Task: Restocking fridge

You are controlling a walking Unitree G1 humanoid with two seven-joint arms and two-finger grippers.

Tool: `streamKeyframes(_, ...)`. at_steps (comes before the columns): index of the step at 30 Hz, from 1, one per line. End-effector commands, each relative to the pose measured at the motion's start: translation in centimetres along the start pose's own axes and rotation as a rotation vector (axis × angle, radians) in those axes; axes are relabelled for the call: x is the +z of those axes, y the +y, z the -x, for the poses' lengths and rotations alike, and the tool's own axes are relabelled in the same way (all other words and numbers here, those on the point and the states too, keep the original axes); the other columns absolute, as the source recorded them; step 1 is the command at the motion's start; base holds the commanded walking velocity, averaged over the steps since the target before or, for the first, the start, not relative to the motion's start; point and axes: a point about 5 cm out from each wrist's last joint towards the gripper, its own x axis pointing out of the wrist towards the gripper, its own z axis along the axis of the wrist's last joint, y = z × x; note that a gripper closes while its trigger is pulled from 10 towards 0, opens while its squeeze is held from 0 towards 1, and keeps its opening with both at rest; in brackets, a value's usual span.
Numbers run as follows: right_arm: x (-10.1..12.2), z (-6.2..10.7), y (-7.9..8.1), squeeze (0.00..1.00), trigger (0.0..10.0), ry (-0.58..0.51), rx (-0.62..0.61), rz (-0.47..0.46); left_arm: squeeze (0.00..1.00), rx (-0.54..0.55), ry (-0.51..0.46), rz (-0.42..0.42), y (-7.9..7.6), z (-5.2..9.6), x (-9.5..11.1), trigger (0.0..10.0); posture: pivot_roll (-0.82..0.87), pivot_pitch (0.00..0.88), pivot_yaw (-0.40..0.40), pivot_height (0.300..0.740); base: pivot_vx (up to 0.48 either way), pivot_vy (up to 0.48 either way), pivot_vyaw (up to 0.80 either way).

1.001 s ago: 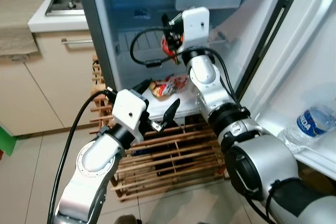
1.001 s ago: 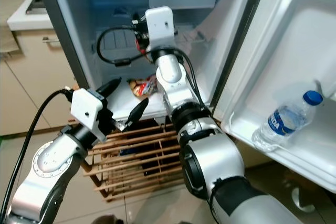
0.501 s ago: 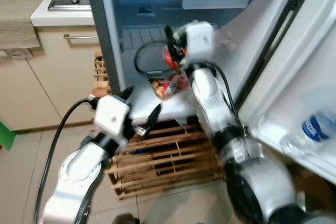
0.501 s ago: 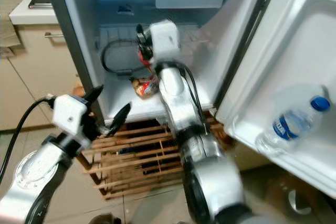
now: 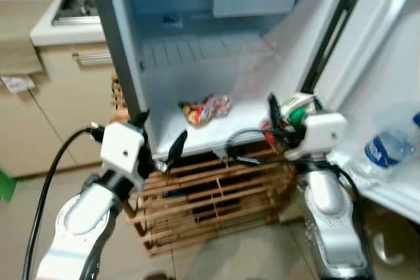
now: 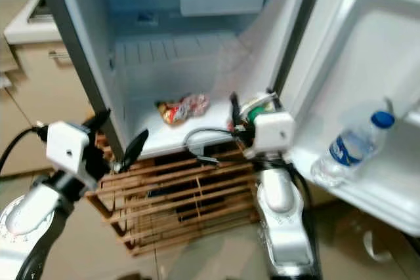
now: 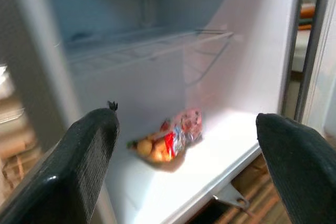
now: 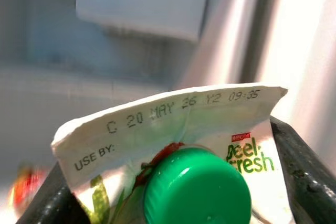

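The fridge stands open, and a colourful snack bag (image 5: 205, 108) lies on its white bottom shelf (image 5: 216, 136). My right gripper (image 5: 283, 117) hovers at the shelf's front right corner, in front of the fridge, shut on a small carton (image 8: 178, 140) with a green screw cap (image 8: 197, 192). The carton (image 6: 257, 109) stands upright between the black fingers (image 8: 307, 179). My left gripper (image 5: 161, 137) is open and holds nothing at the shelf's front left corner, its fingers (image 7: 79, 166) pointing at the snack bag (image 7: 168, 140).
A water bottle (image 5: 387, 149) stands in the open door's rack (image 6: 367, 195) on the right. A wooden slatted crate (image 5: 210, 195) sits under the fridge. Beige cabinets (image 5: 46, 109) and a counter with a hob are on the left. A wire shelf (image 7: 157, 40) crosses the fridge higher up.
My right arm has pulled out of the fridge, down and to the right, still holding the carton. The left gripper stays open near the shelf's left corner. The camera has shifted.
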Motion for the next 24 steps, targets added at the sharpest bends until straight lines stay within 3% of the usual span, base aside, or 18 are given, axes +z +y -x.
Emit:
streamKeyframes(1, -0.7, 1.3, -0.7, 0.00, 10.0, 0.078, -0.001, 0.013, 0.00, 0.009, 0.037, 0.076, 0.5, 0.8, -0.6, 10.0, 0.08, 0.000, -0.027, 0.740, 0.000, 0.000, 0.00)
streamKeyframes(4, -1.0, 1.9, -0.9, 0.00, 10.0, 0.108, -0.004, 0.016, 0.00, 0.009, 0.046, 0.100, 0.5, 1.0, -0.8, 10.0, 0.08, 0.000, -0.027, 0.740, 0.000, 0.000, 0.00)
streamKeyframes(5, -2.1, 2.6, -1.9, 0.00, 10.0, 0.191, -0.073, -0.025, 0.00, 0.068, 0.062, 0.070, 0.5, 1.2, -1.2, 10.0, 0.08, 0.000, -0.030, 0.740, 0.000, 0.000, 0.00)
streamKeyframes(7, -2.1, 2.6, -1.9, 0.00, 10.0, 0.191, -0.073, -0.025, 0.00, 0.068, 0.062, 0.070, 0.5, 1.2, -1.2, 10.0, 0.08, 0.000, -0.030, 0.740, 0.000, 0.000, 0.00)
streamKeyframes(8, -2.5, 2.8, -2.4, 0.00, 10.0, 0.232, -0.098, -0.040, 0.00, 0.122, 0.067, 0.023, 0.7, 0.7, -1.4, 10.0, 0.07, 0.000, -0.025, 0.740, 0.000, 0.000, 0.00)
streamKeyframes(12, -2.5, 0.4, -2.2, 0.00, 10.0, 0.229, -0.076, -0.062, 0.00, 0.099, -0.010, -0.024, 0.1, -2.1, 0.0, 10.0, 0.06, 0.000, -0.029, 0.740, 0.000, 0.000, 0.00)
streamKeyframes(19, -2.4, -0.8, -2.6, 0.00, 10.0, 0.237, -0.077, -0.066, 0.00, 0.011, -0.061, -0.099, -0.4, -2.8, 1.4, 10.0, 0.06, 0.000, -0.029, 0.740, 0.314, -0.261, 0.00)
streamKeyframes(24, -2.0, -1.7, -1.7, 0.00, 10.0, 0.215, -0.045, -0.062, 0.00, -0.006, -0.069, -0.115, -0.6, -3.2, 1.5, 10.0, 0.06, 0.000, -0.022, 0.740, 0.365, -0.306, 0.63)
